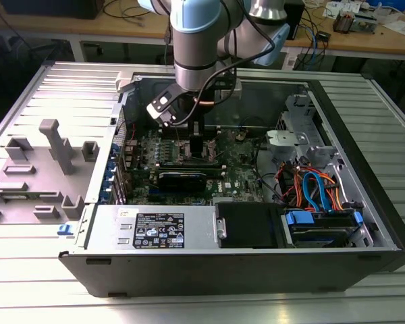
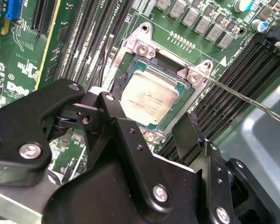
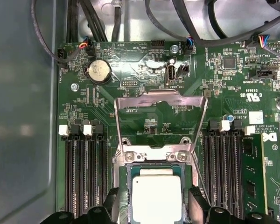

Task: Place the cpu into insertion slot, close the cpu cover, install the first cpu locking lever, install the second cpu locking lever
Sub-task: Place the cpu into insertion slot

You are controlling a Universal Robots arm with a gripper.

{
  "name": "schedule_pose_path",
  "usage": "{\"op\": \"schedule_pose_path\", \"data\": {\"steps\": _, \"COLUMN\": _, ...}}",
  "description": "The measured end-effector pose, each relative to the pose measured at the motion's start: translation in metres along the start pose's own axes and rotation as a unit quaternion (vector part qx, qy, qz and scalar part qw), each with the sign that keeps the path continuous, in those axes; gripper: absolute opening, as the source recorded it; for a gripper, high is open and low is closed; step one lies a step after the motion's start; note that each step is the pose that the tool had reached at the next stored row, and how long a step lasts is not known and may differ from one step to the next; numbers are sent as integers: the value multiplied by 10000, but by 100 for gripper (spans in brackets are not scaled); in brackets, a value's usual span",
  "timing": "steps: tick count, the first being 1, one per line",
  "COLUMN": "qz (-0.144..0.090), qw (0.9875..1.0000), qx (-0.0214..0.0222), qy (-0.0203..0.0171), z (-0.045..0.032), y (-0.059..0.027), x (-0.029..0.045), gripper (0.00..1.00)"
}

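On a ribbed metal surface [image 1: 189, 307], an opened computer case [image 1: 223, 270] lies on its side in the exterior view. At that view's left rests a grey plastic panel [image 1: 47, 169] with moulded uprights. At centre the robot arm [image 1: 199, 40] reaches down into the case over the green motherboard [image 1: 243, 169]. At the right, orange and blue cables [image 1: 317, 192] loop beside the drive bay.

In the second wrist view the hand [image 2: 145, 114] hangs over the insertion slot [image 2: 142, 46], its black fingers [image 2: 107, 121] spread wide on either side and gripping nothing. The cpu [image 2: 149, 95] lies flat inside the slot, dull silver top facing up, with a gap between it and each finger. A thin locking lever [image 2: 242, 99] juts unlatched over the black memory slots [image 2: 252, 70].

In the first wrist view the cpu cover [image 3: 161, 96] stands raised on its hinge, clear of the chip, with a round coin battery [image 3: 99, 71] on the board beyond it.
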State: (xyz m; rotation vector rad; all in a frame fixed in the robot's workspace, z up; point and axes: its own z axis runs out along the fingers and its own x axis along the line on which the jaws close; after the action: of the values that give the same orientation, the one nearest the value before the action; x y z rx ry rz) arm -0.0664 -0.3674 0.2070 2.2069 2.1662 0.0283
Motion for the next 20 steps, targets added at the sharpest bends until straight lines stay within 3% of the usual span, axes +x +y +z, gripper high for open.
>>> {"op": "schedule_pose_path", "data": {"steps": 2, "qz": 8, "qw": 10000, "qx": 36, "qy": -1, "z": -3, "y": 4, "x": -1, "gripper": 69}}
{"op": "schedule_pose_path", "data": {"steps": 10, "qz": 6, "qw": 9999, "qx": 113, "qy": 0, "z": -72, "y": 12, "x": -1, "gripper": 69}}
{"op": "schedule_pose_path", "data": {"steps": 16, "qz": 6, "qw": 9999, "qx": 123, "qy": 2, "z": -74, "y": 11, "x": -2, "gripper": 67}}
{"op": "schedule_pose_path", "data": {"steps": 20, "qz": 6, "qw": 9999, "qx": 123, "qy": 2, "z": -74, "y": 12, "x": -2, "gripper": 42}}
